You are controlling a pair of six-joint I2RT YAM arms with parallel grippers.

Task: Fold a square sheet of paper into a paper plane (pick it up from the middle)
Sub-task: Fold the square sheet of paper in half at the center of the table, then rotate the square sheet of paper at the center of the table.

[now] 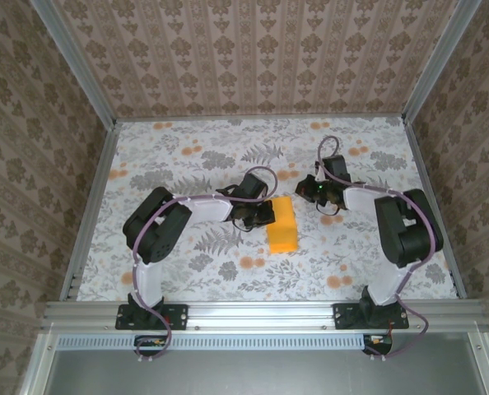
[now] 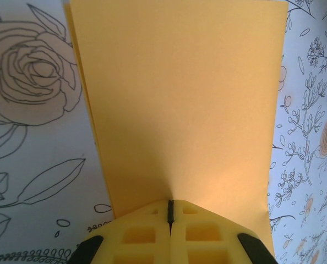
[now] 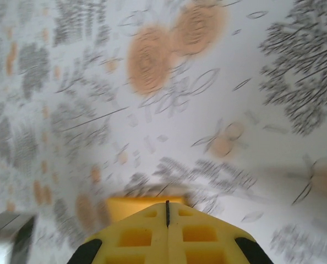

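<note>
Pinching the near edge of the square sheet of paper (image 1: 282, 226), the left gripper (image 1: 261, 216) has its fingers pressed together, and a faint crease runs up the orange-yellow sheet (image 2: 180, 99) from the fingertips. The paper sits mid-table on the floral tablecloth (image 1: 187, 156), doubled over. The right gripper (image 1: 309, 189) hangs just beside it, closed and empty (image 3: 167, 206).

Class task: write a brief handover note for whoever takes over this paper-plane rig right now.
Left gripper: fingers shut, apparently pinching the sheet of paper at its near edge.
Right gripper: shut, nothing visible in it.
Sheet: on the table, between the grippers, looks doubled over.
Done: seemingly one fold.
Left: all further folds; no pointed plane yet.
</note>
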